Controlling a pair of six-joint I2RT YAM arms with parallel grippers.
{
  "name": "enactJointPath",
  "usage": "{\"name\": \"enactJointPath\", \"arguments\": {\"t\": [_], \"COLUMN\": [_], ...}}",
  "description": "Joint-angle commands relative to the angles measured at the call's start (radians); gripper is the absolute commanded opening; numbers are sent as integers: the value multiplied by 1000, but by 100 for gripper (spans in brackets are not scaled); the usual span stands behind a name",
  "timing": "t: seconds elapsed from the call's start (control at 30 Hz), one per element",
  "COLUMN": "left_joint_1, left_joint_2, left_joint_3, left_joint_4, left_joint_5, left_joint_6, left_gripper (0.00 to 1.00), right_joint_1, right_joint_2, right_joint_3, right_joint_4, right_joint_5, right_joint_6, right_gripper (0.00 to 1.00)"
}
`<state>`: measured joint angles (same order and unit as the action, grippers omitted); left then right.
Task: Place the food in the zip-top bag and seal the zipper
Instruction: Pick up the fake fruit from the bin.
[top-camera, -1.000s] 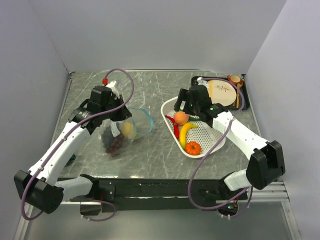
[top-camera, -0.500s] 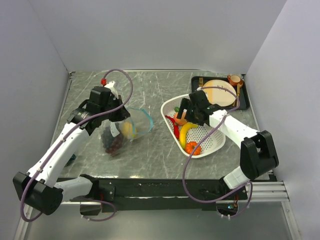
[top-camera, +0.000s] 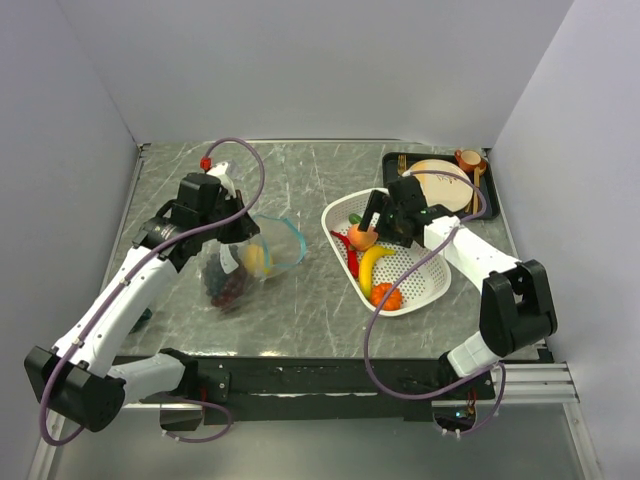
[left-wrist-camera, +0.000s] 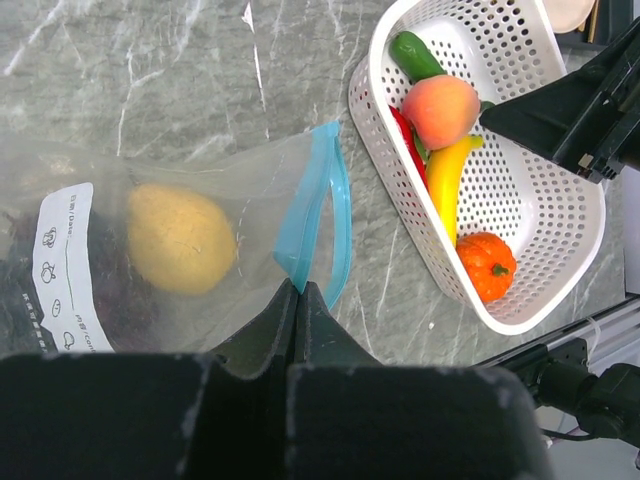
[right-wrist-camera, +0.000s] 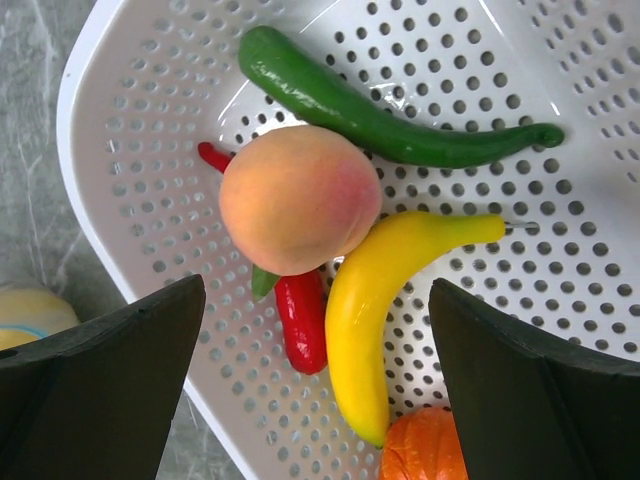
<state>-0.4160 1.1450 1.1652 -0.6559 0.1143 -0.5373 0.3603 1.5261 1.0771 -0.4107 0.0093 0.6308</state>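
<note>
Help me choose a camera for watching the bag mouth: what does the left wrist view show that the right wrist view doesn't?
Only left wrist: the zip-top bag mouth with its zipper and white label, and the left end effector shut on that edge. The right wrist view catches at most a sliver of bag at its left edge. Only right wrist: the green piece at full length, and the right end effector open, straddling the peach. Both: the white basket holding peach, banana, red chili and orange tomato.
</note>
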Motion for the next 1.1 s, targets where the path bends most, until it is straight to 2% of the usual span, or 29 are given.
{"name": "enactJointPath", "arguments": {"t": [0.0,0.3,0.47,0.67,0.93,1.03,1.07], "left_joint_1": [-3,-4,-4,-4,-4,-4,-6], "left_joint_2": [-25,-33,-25,-37,-37,-31,-30], "left_joint_3": [4,2,4,2,-6,-4,-2], "left_joint_4": [22,25,24,10,13,15,19], "left_joint_5": [-11,-21,-22,-38,-41,-33,-31], "left_joint_6": [16,14,13,14,13,13,14], "left_gripper": [1,1,1,1,1,1,1], "right_joint_1": [-15,-18,-29,-29,-35,-35,-35], "right_joint_2": [3,60,150,209,212,197,194], "right_joint_3": [0,-3,44,63,44,40,43], "right_joint_4": [36,96,136,176,194,193,184], "right_joint_5": [-6,-40,-55,-62,-72,-57,-58], "right_joint_6": [9,33,50,61,20,1,-5], "right_gripper": [100,99,91,90,70,71,76]}}
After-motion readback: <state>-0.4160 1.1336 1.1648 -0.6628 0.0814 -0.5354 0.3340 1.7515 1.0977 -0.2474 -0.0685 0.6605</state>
